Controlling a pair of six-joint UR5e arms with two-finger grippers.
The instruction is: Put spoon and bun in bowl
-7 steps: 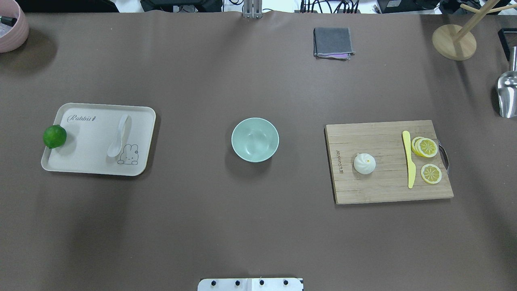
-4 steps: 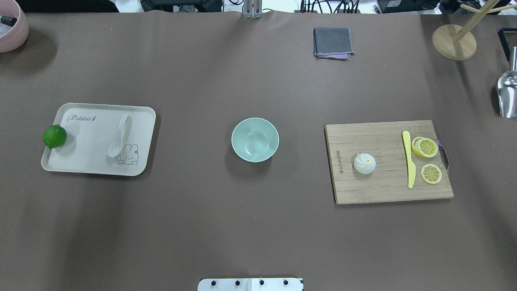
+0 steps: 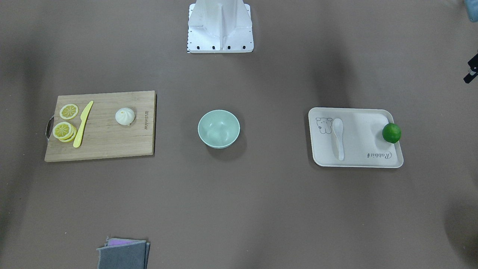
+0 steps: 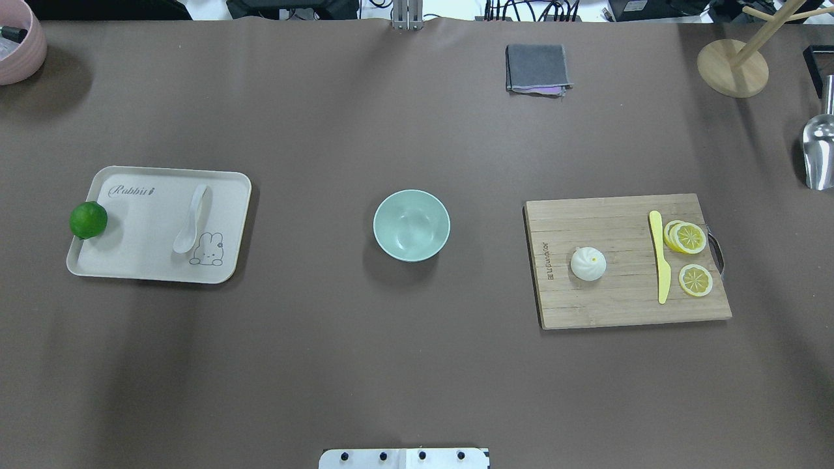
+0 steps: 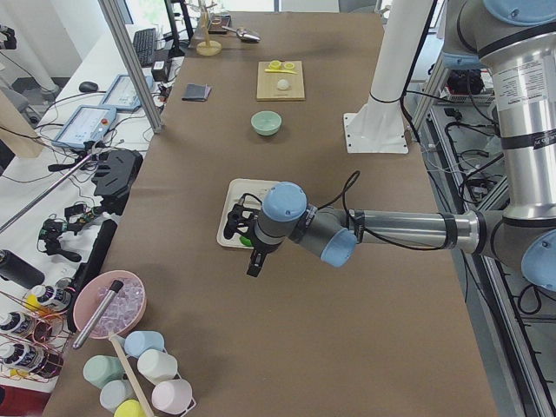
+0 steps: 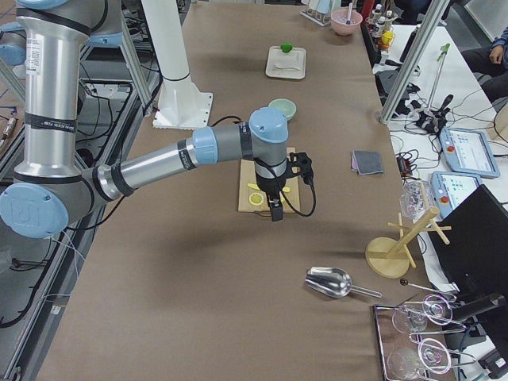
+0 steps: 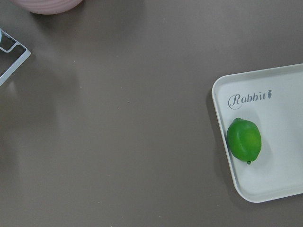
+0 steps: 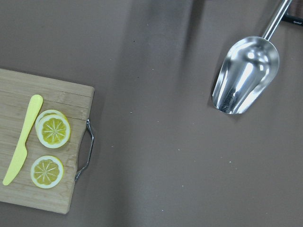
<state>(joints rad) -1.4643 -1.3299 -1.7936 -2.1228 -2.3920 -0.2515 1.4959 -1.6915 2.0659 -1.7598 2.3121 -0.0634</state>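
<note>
L gripper (image 5: 252, 268) hangs above the desk's L end, by the lime side of the tray; can't tell if its fingers are apart or together. Pink ribbed bowl (image 4: 19, 49) sits in the far-L corner. Cream tray (image 4: 143, 260) lies toward the L end, abt midway btw robot-side edge and far edge. Green lime (image 4: 88, 220) is on it, against its L rim. The spoon (image 4: 192, 218) lies flat on the tray's R half, scoop toward the robot, handle toward the far edge, just beside the printed rabbit. The bowl (image 4: 411, 225) stands upright at desk centre w/ nothing in it, well apart from tray and board. Folded grey cloth (image 4: 537, 67) is near the far edge, R of centre. Wooden cutting board (image 4: 619, 306) lies toward the R end. The bun (image 4: 588, 264) sits on its L half, pleats up. Yellow knife (image 4: 659, 257) lies R of the bun, w/ lemon slices (image 4: 689, 238) beyond it by the board's handle. R gripper (image 6: 275, 213) hangs over the board's R part; fingers' state can't be told either. Wooden stand (image 4: 732, 68) is in the far-R corner, and a metal scoop (image 4: 818, 153) at the R edge.
</note>
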